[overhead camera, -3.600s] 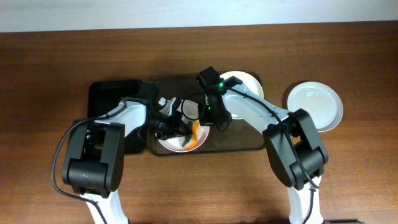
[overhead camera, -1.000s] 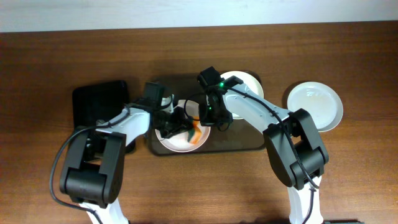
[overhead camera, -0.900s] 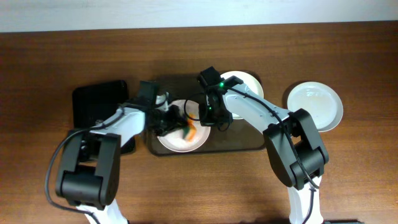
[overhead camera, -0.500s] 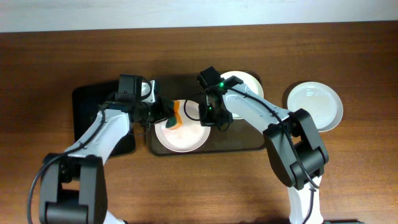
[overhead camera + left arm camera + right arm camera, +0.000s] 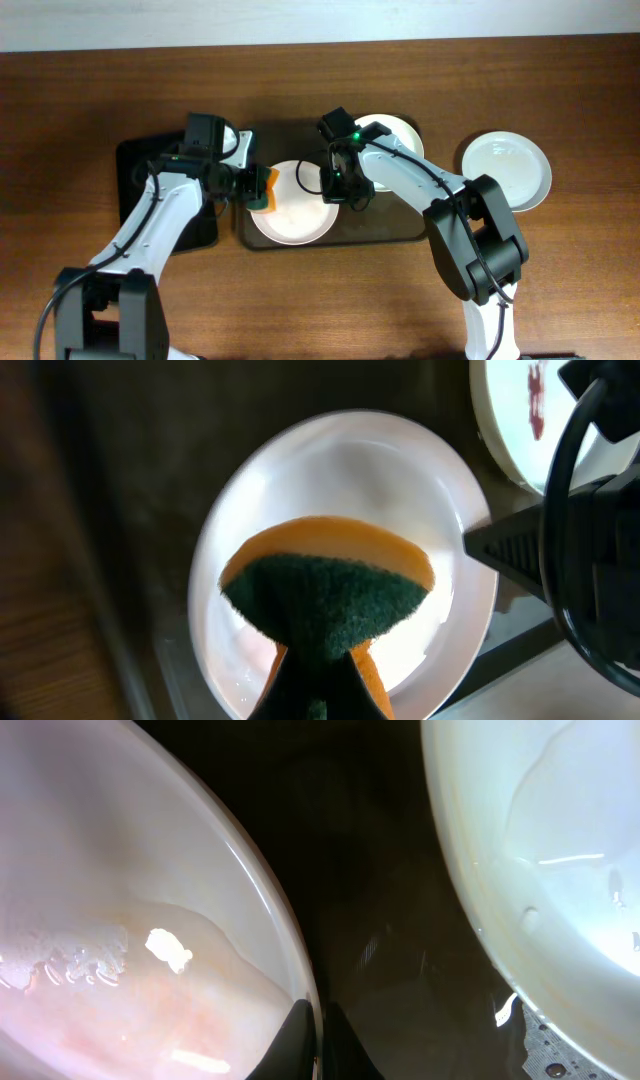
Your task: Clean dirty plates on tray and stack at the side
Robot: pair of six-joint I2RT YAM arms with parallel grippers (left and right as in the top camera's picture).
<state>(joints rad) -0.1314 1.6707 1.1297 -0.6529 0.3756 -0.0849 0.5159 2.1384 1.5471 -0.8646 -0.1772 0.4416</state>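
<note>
Wooden tabletop, seen from overhead: your left gripper clamps an orange-and-green sponge at the left edge of a round white plate lying on the dark brown rectangular tray. Left wrist: jaws squeezed tight on the sponge, plate beneath. Right wrist: your right gripper pinches that plate's rim, jaws nearly touching.

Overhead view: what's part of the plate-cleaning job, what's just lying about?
Job: brown tray, front plate on it, smeared plate behind, third plate on the table at right, sponge in the left tool.
Lying about: black tray at left.
</note>
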